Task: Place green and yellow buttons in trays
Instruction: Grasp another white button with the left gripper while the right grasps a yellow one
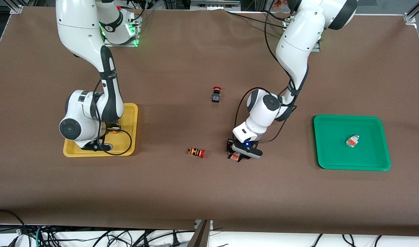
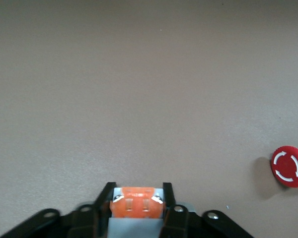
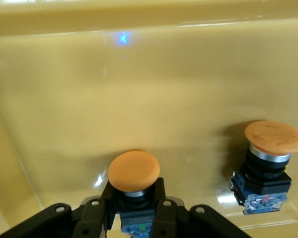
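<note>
My left gripper point(image 1: 237, 156) is down at the table mat, closing on a white-bodied button with orange marks point(image 2: 136, 204) between its fingers point(image 2: 108, 194). A second such button point(image 1: 352, 141) lies in the green tray point(image 1: 333, 137) at the left arm's end. My right gripper point(image 3: 134, 192) is low inside the yellow tray point(image 1: 130, 113), shut on the black body of a button with an orange-yellow cap point(image 3: 134, 171). Beside it in that tray stands another orange-yellow-capped button point(image 3: 268, 158). In the front view the right wrist hides most of these two buttons.
A black-bodied red-capped button point(image 1: 216, 94) stands mid-table, farther from the front camera than my left gripper. An orange-striped red-capped button point(image 1: 196, 152) lies beside the left gripper, toward the right arm's end; its red cap point(image 2: 289, 166) shows in the left wrist view.
</note>
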{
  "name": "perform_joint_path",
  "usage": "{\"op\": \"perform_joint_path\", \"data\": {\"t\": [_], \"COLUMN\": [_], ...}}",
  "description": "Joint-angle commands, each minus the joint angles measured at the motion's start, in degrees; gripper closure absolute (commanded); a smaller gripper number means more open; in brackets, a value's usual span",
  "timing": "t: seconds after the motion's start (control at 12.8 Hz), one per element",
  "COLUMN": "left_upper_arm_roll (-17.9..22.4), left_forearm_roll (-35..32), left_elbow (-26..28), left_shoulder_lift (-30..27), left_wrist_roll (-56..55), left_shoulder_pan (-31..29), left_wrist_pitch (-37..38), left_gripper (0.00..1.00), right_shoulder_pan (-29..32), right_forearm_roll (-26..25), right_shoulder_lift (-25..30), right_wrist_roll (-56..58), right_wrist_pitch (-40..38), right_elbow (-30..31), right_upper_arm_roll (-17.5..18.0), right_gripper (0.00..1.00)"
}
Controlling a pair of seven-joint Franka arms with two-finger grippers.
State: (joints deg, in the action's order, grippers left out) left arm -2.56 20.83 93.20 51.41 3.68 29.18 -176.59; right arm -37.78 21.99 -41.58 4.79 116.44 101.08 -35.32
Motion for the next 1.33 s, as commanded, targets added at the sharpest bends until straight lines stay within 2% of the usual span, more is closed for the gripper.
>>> {"op": "perform_joint_path", "data": {"t": [0.0,0.23,0.31,0.39,0.47,0.55,0.86,1.25], "left_upper_arm_roll": [0.1,0.0,0.0,0.1,0.1,0.1,0.6,0.6], "left_forearm_roll": [-1.1,-1.1,-1.1,-1.1,-1.1,-1.1,-1.5,-10.4], "left_elbow": [1.5,1.5,1.5,1.2,1.1,1.1,0.4,0.1], "left_shoulder_lift": [-1.5,-3.0,-4.0,-5.3,-6.2,-7.2,-13.2,-22.4], "left_wrist_roll": [-0.1,-0.3,-0.3,-0.3,-0.3,-0.3,-0.2,0.1], "left_shoulder_pan": [-0.2,-0.4,-0.7,-1.2,-1.4,-1.8,-4.0,-9.6], "left_wrist_pitch": [-0.1,1.4,4.1,7.5,10.2,11.9,26.7,48.7], "left_gripper": [0.82,0.86,0.86,0.86,0.86,0.86,0.86,0.85], "right_shoulder_pan": [0.1,0.2,0.2,0.2,0.2,0.2,0.1,0.2], "right_forearm_roll": [0.3,0.4,0.4,0.4,0.4,0.4,0.2,-0.4], "right_shoulder_lift": [-0.7,-0.9,-0.9,-0.9,-0.9,-0.9,-0.7,0.4], "right_wrist_roll": [0.1,0.1,0.1,0.1,0.1,0.1,0.1,0.9], "right_wrist_pitch": [1.2,1.2,1.2,1.2,1.2,1.2,0.8,-1.6], "right_elbow": [-0.2,-0.3,-0.3,-0.3,-0.3,-0.3,-1.5,-6.4], "right_upper_arm_roll": [0.2,0.3,0.3,0.3,0.3,0.3,0.2,-0.2], "right_gripper": [0.66,0.39,0.31,0.30,0.23,0.03,0.01,0.01]}}
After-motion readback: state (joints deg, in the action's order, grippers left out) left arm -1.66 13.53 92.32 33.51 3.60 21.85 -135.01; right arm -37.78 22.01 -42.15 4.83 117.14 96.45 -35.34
